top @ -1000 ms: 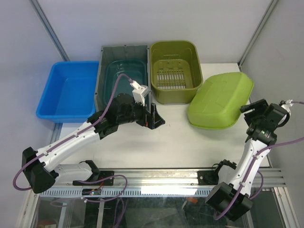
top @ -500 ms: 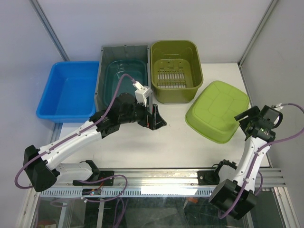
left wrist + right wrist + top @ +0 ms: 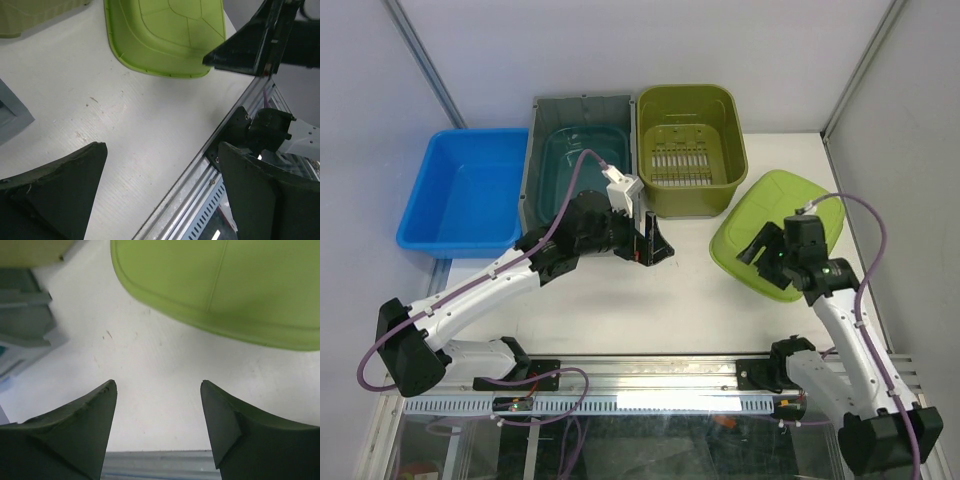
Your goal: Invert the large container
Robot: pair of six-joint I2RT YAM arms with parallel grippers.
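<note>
The large lime-green container (image 3: 770, 205) lies bottom up on the white table at the right, its rim flat on the surface. It also shows in the left wrist view (image 3: 165, 35) and the right wrist view (image 3: 225, 285). My right gripper (image 3: 760, 250) is open and empty over the container's near-left edge; in its wrist view (image 3: 158, 385) only bare table lies between the fingers. My left gripper (image 3: 655, 245) is open and empty above the table's middle (image 3: 161, 150), left of the container and apart from it.
A blue bin (image 3: 470, 190), a grey bin with a teal inside (image 3: 575, 150) and an olive slotted basket (image 3: 690, 135) stand in a row along the back. The metal rail (image 3: 650, 375) runs along the table's front edge.
The lime container went from tilted on its edge to lying flat, bottom up. My right arm swung from the far right to over the container's near-left edge. The left gripper shifted slightly.
</note>
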